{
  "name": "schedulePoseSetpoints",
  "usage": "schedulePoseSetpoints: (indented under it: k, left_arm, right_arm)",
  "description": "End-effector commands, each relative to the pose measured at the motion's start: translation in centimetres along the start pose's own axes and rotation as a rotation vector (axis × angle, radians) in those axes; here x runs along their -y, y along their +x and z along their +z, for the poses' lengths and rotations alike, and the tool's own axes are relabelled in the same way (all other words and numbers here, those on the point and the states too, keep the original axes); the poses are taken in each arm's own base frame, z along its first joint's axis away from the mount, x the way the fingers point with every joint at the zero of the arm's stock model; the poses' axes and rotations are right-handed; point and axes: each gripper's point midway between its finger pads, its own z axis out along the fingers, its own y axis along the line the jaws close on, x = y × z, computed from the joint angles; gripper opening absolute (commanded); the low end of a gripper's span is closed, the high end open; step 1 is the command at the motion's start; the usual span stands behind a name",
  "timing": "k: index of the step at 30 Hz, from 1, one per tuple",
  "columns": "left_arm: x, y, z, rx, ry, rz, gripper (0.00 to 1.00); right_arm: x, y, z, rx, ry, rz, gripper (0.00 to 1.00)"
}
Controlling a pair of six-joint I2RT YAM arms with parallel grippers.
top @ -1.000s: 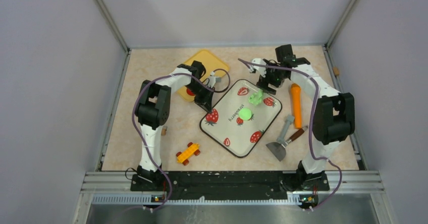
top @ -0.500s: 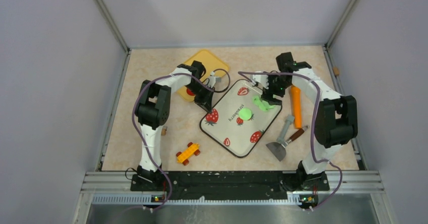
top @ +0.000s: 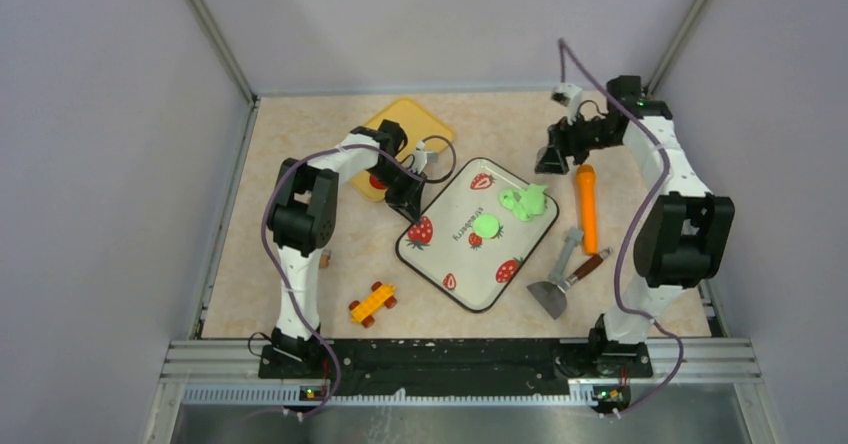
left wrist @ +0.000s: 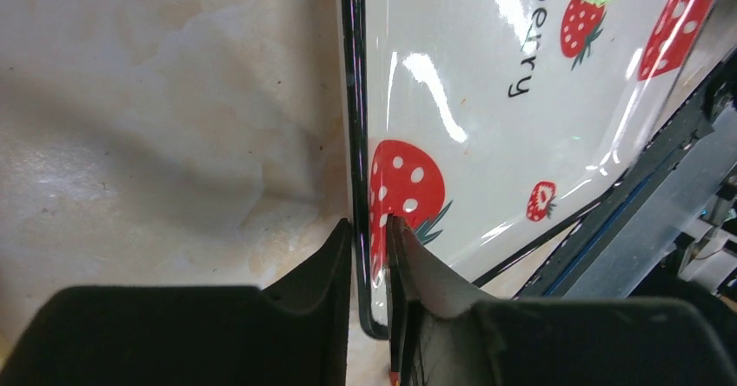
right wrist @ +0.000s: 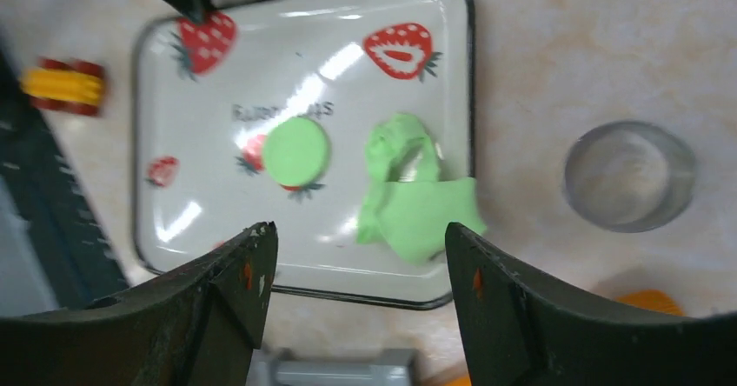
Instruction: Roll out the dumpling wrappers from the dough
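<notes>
– On the tray [top: 475, 279], right corner, top view: that's the dough [top: 525, 202], a ragged lump against the rim. One round dumpling wrapper [top: 487, 226] lies near the tray's middle, apart from it. Claws?
– I've got the right gripper [top: 553, 156] up past the tray's far-right edge, over the bench [top: 300, 164]. It's apart from the dough with nothing in it. The left gripper [top: 407, 207] is at the tray's far-left edge, by the left corner.
– Left wrist view?
– Fingers [left wrist: 322, 273] one each side of the tray rim, a very narrow gap. Pinching it or just loose round it, I can't tell. No dough in that view, only a bit of the wrapper at the top.
– Right wrist?
– Jaws wide apart, empty. The dough shows between them, down on the tray against the rim by the corner. The wrapper is just beside it, toward the middle. A metal ring [right wrist: 629, 176] sits on the bench past the tray edge.
– Step?
– My read: fetch the metal ring lying on the bench beside the tray's right corner, then cut. I'd grab it by its side, keep it level, and press straight down into the lump. The lump is on the rim, so I'd nudge it inward first or it'll cut uneven. The tray wants holding at the left corner while I push.
</notes>
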Motion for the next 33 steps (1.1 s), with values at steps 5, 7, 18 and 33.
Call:
schedulePoseSetpoints:
  k: [5,7,18,33]
  left_arm:
    - [3.3,-2.5,-3.5,0.131,0.051,0.091,0.38]
    - [3.9,-2.9,-4.2,0.148,0.057,0.113,0.40]
    - [4.6,-4.4,-5.3,0.189,0.065,0.115,0.42]
    - [5.8,-5.0,-7.1,0.243,0.050,0.142,0.42]
  right_arm:
    - [-4.9,-3.1,-5.7,0.376,-0.477,0.757,0.55]
    - [-4.4,-2.4,-6.9,0.418,-0.561,0.904,0.55]
    - [-3.5,0.0,-10.2,0.500,-0.631,1.089,0.33]
    - [-1.5,8.4,-13.5,0.104,0.101,0.314,0.66]
